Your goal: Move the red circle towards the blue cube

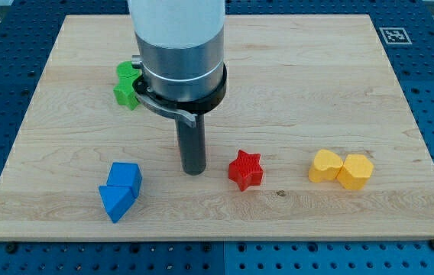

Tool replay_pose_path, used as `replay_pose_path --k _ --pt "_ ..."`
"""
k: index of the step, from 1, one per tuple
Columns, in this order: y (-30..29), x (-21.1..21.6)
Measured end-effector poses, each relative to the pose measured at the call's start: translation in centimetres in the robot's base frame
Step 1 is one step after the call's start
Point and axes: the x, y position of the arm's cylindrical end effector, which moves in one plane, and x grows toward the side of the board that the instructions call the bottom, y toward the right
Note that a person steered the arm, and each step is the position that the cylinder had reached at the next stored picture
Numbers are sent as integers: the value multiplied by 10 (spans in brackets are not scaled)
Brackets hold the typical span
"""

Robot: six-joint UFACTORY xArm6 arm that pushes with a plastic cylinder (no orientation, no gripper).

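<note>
My tip [193, 171] rests on the board in the lower middle of the view. A blue cube [126, 176] lies to its left, touching a second blue block [114, 202], wedge-like, just below it. A red star [245, 169] lies a short way to the right of my tip, apart from it. No red circle shows in this view; the wide arm body [177, 46] hides part of the board behind it.
A green block [127, 84], partly hidden by the arm, sits at the upper left. Two yellow blocks [325, 165] [355, 171] touch each other at the lower right. The wooden board's [316, 84] edges frame the blocks.
</note>
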Motion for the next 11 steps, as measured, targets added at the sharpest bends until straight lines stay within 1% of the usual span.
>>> replay_pose_path --k 1,3,4,5,8,9,10,11 --pt "3 -15" --pt "47 -48" --pt "55 -75" --pt "44 -83" --pt "0 -69" --pt "-8 -88" --pt "-26 -83" --pt "-31 -71"
